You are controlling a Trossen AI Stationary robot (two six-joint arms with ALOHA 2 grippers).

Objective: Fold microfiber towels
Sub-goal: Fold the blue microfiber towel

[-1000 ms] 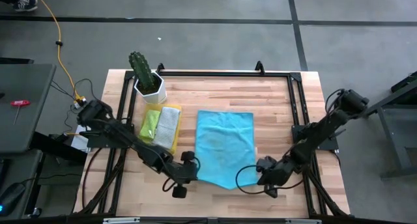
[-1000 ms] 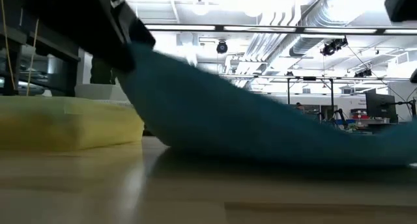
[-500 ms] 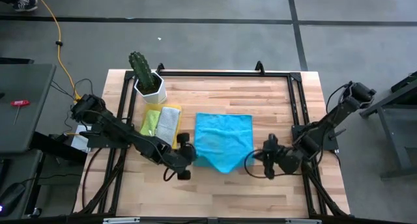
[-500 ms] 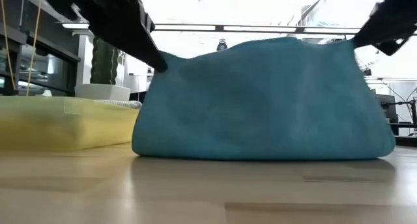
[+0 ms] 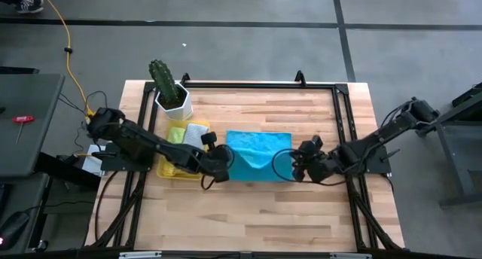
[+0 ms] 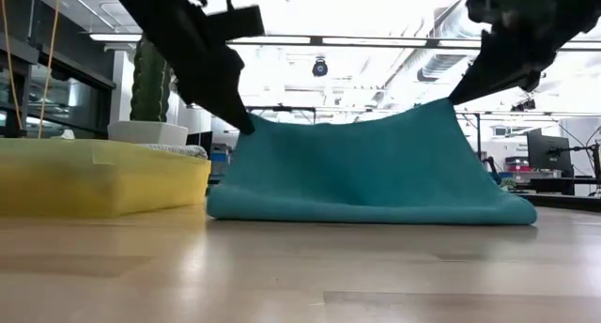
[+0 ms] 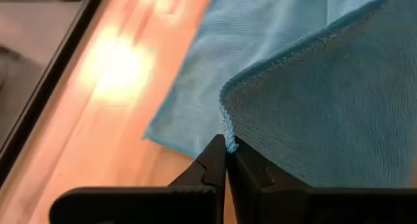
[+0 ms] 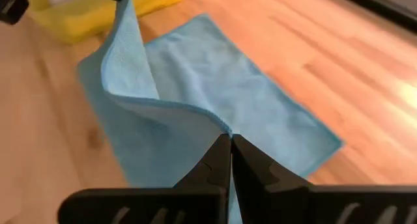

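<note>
A light blue towel (image 5: 256, 153) lies on the wooden table (image 5: 301, 214), just right of the yellow tray (image 5: 169, 171). The left gripper (image 5: 224, 159) sits at the towel's left edge, the right gripper (image 5: 296, 163) at its right edge. Behind the tray stands a cactus (image 5: 162, 77) in a white pot (image 5: 175, 102).

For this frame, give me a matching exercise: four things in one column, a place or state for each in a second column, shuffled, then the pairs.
Things:
1. blue towel
2. yellow tray
3. cactus
4. left hand

Places or states:
A. standing in a white pot at the table's far left corner
B. shut on a towel corner
C. holding folded cloths, left of the towel
D. near edge lifted, being folded over

Pairs: 1-D, 2-C, 3-A, 4-B
</note>
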